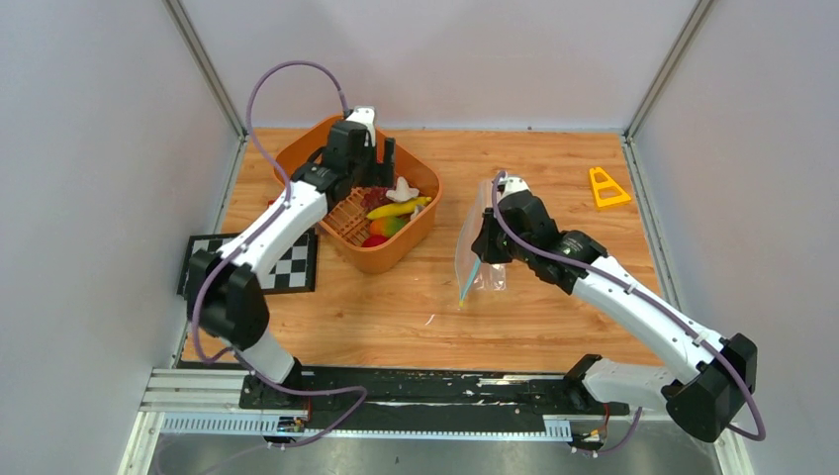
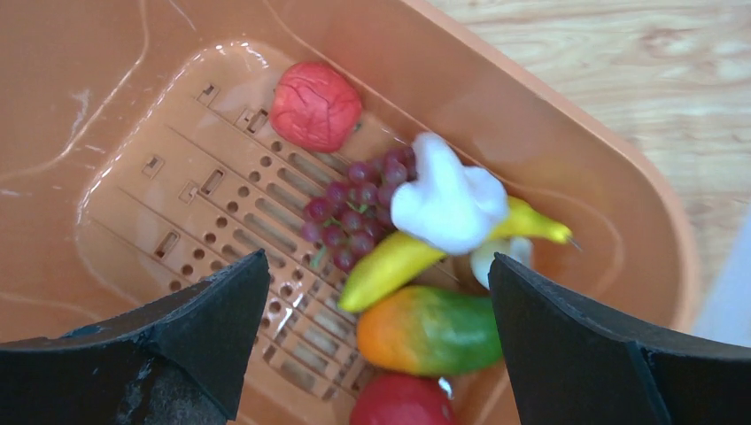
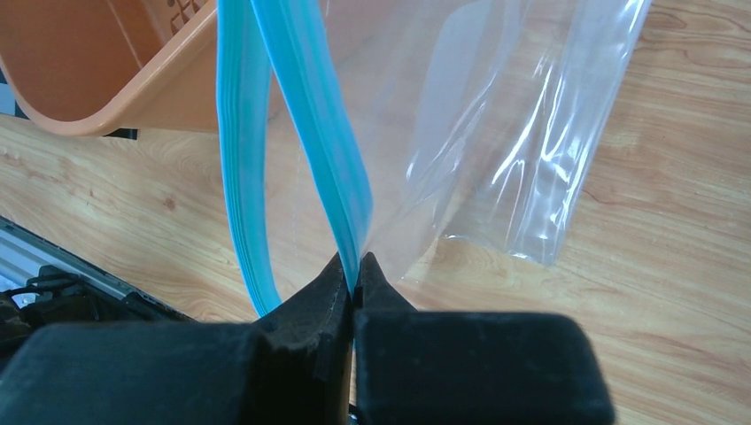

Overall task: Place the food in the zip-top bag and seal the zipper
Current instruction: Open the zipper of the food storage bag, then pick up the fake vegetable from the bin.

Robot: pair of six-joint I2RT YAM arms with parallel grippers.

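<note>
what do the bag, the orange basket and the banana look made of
The zip-top bag looks like thin, glossy clear plastic film: it creases, glares and shows the wooden table through it. The basket seems rigid moulded plastic, smooth, shiny, with a slotted floor. The banana is probably hard plastic, given its even colour and sheen.

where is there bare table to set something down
Widest bare wood: the near middle, bordered by the orange basket, the zip-top bag and the black rail. Another patch lies at the far right, between bag and yellow triangle. Crowded: the basket's right side, piled with food.
</note>
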